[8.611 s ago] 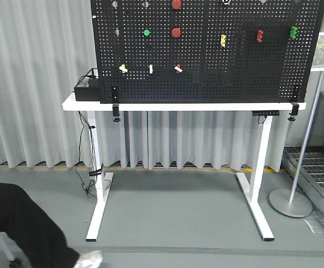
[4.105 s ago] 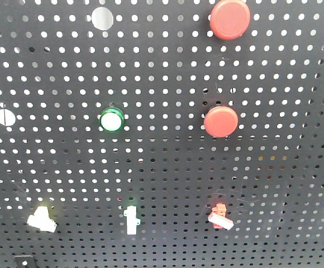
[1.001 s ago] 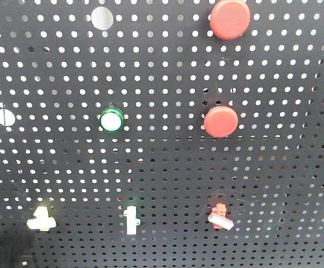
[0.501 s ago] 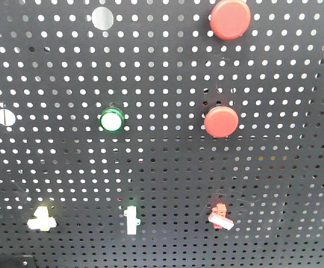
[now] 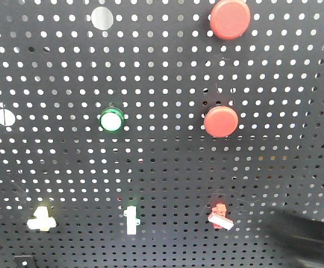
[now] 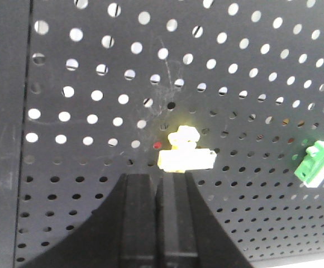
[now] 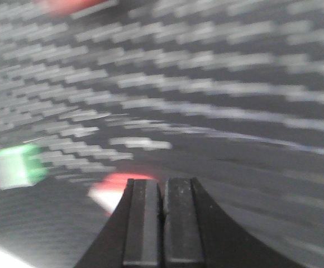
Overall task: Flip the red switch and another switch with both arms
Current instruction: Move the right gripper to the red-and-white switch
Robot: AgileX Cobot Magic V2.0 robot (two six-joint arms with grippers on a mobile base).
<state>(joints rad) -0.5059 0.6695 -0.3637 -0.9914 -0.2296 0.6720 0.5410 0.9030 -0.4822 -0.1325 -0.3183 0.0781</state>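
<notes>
Fingers (image 6: 142, 201) of the left hand (image 6: 159, 181) are pressed flat together, with nothing between them. In the left wrist view their tips stand just under the yellow switch (image 6: 184, 153). I cannot tell whether they touch it. The switch's pale lever lies across, almost level. To the right of it, well apart, sits the green toggle (image 6: 317, 163). Both are fixed on the black pegboard (image 6: 251, 100).

The right hand (image 7: 162, 184) is also clenched, its two fingers closed on each other and holding nothing. Its wrist view is strongly smeared. A red and white blur just left of the fingertips is the red switch (image 7: 117, 187). Further left there is a green and white blur, which I take for the toggle (image 7: 17, 166).

In the front view the three small switches stand in one row low on the pegboard (image 5: 296, 84): the yellow switch (image 5: 42, 219) at the left, the toggle (image 5: 131, 219) in the middle, the red switch (image 5: 220, 216) at the right with its white lever pointing down and to the right. A dark blurred shape in the lower right corner, beside the red switch but apart from it, is the right hand (image 5: 307, 237). Above the row are a round green button (image 5: 112, 120), a red button (image 5: 220, 121) and a second red button (image 5: 229, 18) at the top edge.
</notes>
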